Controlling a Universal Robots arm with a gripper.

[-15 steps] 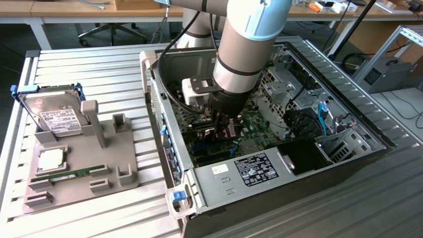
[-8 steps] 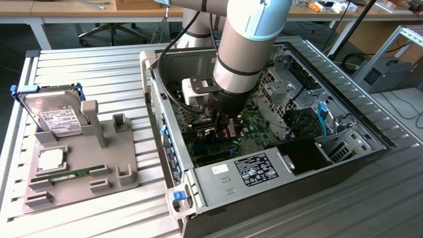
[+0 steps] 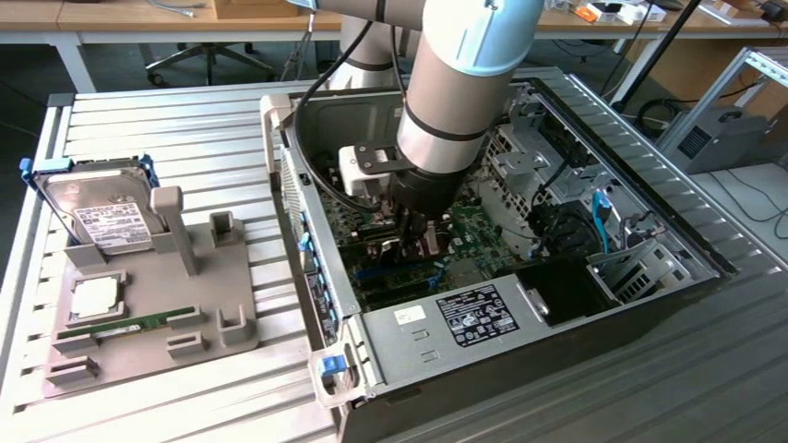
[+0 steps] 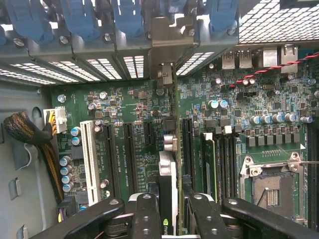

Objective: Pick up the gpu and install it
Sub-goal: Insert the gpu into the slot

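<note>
A green-and-white maker's logo sits on the gpu [image 4: 168, 179], a thin flat dark expansion card with a silvery bracket, but the picture edge cuts it off and only its first letters, 'nvi', can be read. The black two-fingered gripper [image 4: 169, 201] is partly closed and clamps this card edge-on over the green motherboard [image 4: 129, 114], among long black slots. Whether its lower edge sits in a slot is hidden. White print beside the slots is too fine to read. So are the black label on the silver power supply [image 3: 474, 318] and the white label on the blue-framed metal hard drive [image 3: 99, 208], which stands in a grey fixture [image 3: 161, 277] outside the open computer case [image 3: 555, 369]. The grey arm [image 3: 462, 83] covers most of the card in the exterior view.
</note>
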